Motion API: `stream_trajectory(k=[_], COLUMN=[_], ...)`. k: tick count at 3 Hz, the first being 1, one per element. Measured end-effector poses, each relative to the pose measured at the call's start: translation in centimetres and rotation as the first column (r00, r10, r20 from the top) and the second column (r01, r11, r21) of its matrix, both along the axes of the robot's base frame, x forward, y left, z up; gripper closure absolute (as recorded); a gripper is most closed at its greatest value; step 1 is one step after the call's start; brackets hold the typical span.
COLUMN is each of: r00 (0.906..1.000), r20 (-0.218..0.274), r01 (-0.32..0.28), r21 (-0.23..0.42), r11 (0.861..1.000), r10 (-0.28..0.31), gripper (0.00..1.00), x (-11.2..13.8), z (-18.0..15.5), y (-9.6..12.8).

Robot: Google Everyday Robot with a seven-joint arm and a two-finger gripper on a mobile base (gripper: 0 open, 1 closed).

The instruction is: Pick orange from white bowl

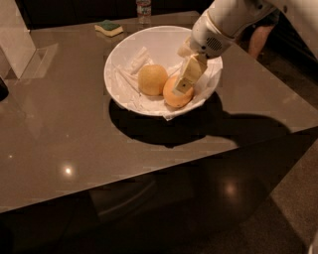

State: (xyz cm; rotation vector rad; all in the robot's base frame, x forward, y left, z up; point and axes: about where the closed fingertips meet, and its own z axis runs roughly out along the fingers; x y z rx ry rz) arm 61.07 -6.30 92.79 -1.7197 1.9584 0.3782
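Pincer [183, 87] reaches down into the white bowl [113, 59], its tip lying against the upper side of the orange [173, 99]; it is open. The orange rests on crumpled paper [130, 69], touching a paler fruit [152, 79]. On the table [74, 129], a bottle [143, 7] carries a label that cannot be read.

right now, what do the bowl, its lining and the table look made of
Bowl: smooth white, likely ceramic or plastic. Lining: crumpled white paper, creased. Table: glossy grey-brown top, stone or laminate, mirroring lights. The claw sits over the orange in the bowl.
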Motion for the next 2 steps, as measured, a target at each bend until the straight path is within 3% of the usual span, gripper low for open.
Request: stream_trajectory(k=[2], r00=[0.9992], r20=[-0.039], r01=[0.006], r21=[0.032], r11=[0.999], r10=[-0.005], gripper=[0.16], x=[1.32], z=[-1.52], y=[0.47])
